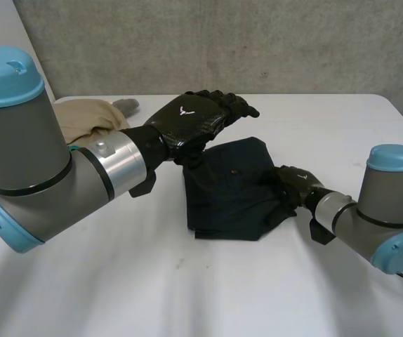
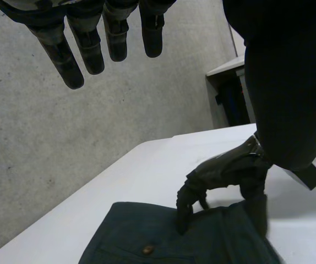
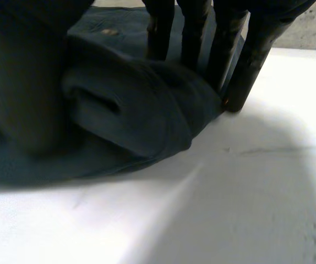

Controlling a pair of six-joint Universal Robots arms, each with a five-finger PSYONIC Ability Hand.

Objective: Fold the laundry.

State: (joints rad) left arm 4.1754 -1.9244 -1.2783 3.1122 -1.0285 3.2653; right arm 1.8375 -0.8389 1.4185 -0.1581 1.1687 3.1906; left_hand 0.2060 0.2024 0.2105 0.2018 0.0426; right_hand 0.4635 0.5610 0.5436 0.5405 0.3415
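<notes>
Apparently one fold is under way: the dark navy garment (image 1: pixel 226 193) lies part-folded on the white worktop (image 1: pixel 187 295), and the right hand (image 1: pixel 294 184) pinches a bunched fold at its right edge between thumb and fingers (image 3: pixel 224 49). The left hand (image 1: pixel 191 121) hovers above it, its fingers (image 2: pixel 89 49) straight and empty. Next, I judge, the right edge must be carried across and flattened.

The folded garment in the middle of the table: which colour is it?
Dark navy blue, plain; the garment shows best in the head view.
</notes>
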